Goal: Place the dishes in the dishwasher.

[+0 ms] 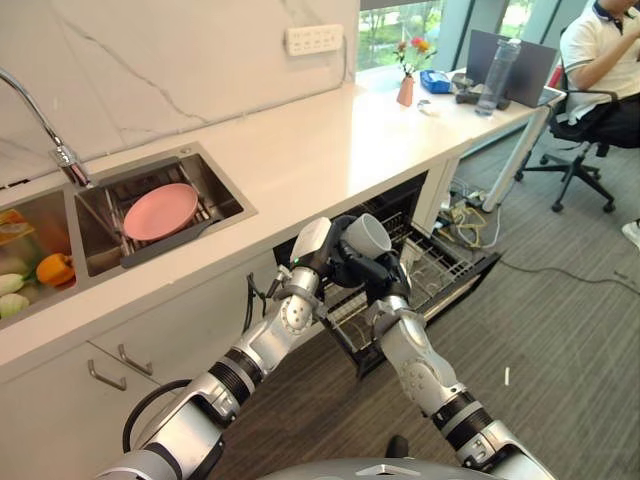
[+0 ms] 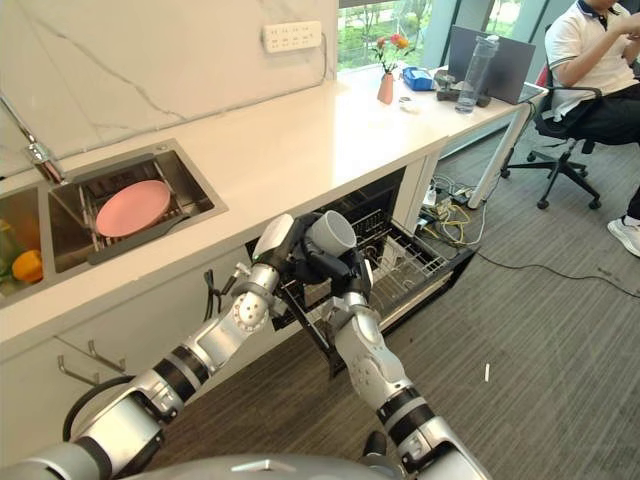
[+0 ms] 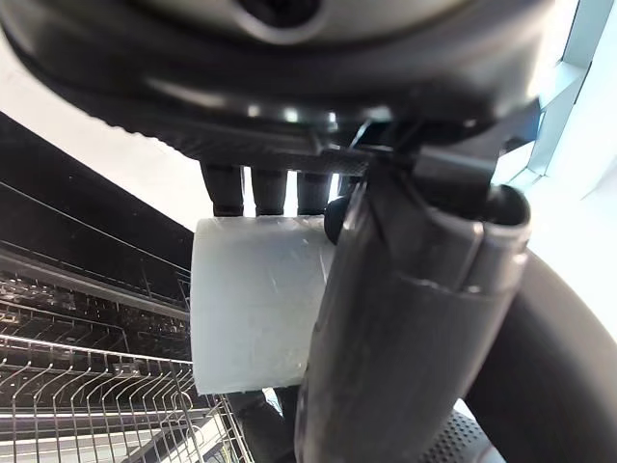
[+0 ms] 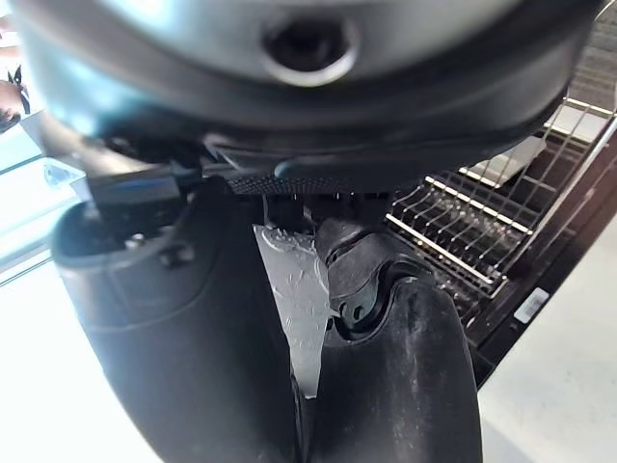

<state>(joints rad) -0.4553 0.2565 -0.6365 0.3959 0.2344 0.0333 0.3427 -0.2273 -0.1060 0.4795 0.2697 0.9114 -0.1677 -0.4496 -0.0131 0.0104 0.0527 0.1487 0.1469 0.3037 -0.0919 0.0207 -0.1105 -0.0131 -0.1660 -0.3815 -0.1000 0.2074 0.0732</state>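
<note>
A white cup [image 1: 366, 233] is gripped by both the left hand [image 1: 335, 252] and right hand [image 1: 383, 275], fingers curled around it. It is held tilted above the dishwasher rack [image 1: 432, 268], mouth pointing up and away

Both head views look down at the pulled-out wire dishwasher rack [image 1: 420, 275]; both wrist views share it from close range.

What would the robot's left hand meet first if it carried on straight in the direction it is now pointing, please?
Probably the wire rack of the open dishwasher. The left hand holds the white cup above the pulled-out rack, beside the right hand. Depth is unclear, so it might reach the counter edge instead.
</note>
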